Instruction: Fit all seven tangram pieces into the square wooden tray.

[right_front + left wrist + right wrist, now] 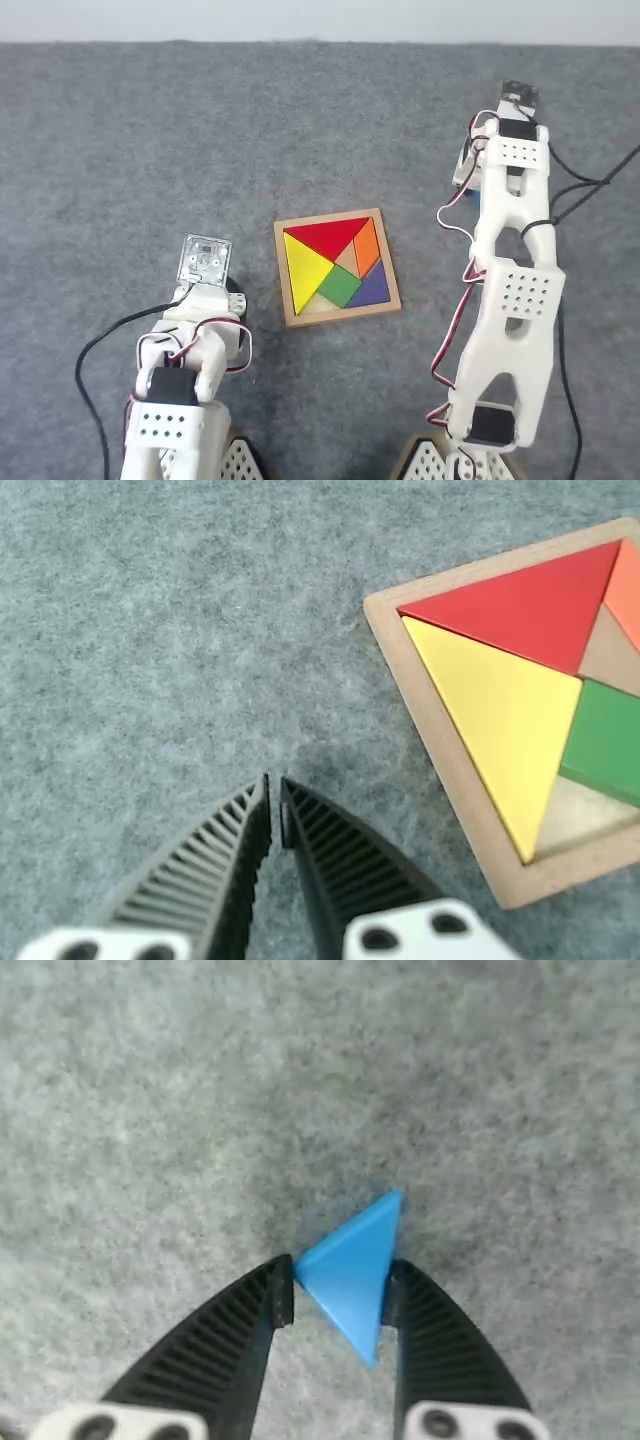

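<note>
The square wooden tray [283, 275] lies mid-table holding a red triangle [325, 237], a yellow triangle [303, 268], an orange piece [368, 245], a green square [341, 285], a purple piece [372, 288] and a small tan piece [347, 260]. Bare tray floor [580, 810] shows as a triangle between the yellow and green pieces. Far to the tray's right, a light blue triangle [350, 1270] lies on the carpet, and my right gripper [338, 1285] is shut on it, one finger on each side. My left gripper [275, 785] is shut and holds nothing, low over the carpet left of the tray [430, 740].
Grey carpet [150, 150] covers the whole table. The right arm [515, 290] stretches along the right side with its cables beside it. The left arm [195, 350] stands at the near left. A pale wall edge runs along the back.
</note>
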You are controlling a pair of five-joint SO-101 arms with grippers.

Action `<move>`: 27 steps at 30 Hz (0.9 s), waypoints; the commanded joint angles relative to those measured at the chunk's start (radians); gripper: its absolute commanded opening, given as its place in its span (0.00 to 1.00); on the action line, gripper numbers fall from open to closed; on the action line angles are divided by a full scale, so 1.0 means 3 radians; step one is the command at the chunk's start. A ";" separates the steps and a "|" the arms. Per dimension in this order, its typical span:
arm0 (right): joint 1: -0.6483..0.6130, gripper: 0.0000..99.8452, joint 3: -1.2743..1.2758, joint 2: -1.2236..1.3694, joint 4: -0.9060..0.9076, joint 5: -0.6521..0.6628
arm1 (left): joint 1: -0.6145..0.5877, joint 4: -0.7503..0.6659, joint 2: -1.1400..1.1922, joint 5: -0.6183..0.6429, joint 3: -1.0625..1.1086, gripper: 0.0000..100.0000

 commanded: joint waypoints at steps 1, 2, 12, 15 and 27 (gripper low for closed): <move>-0.0038 0.12 -0.0061 -0.0054 0.0038 -0.0031 | -0.0015 0.0005 -0.0041 0.0015 -0.0028 0.01; -0.0043 0.12 -0.0061 -0.0054 0.0038 -0.0031 | -0.0015 0.0005 -0.0041 0.0015 -0.0028 0.01; -0.0187 0.11 -0.0051 -0.0458 0.0642 -0.0056 | -0.0015 0.0005 -0.0041 0.0015 -0.0028 0.01; -0.0350 0.11 -0.0051 -0.0555 0.0892 -0.0061 | -0.0015 0.0005 -0.0041 0.0015 -0.0028 0.01; -0.1118 0.11 -0.0020 -0.1281 0.1598 -0.0276 | -0.0015 0.0005 -0.0041 0.0015 -0.0028 0.01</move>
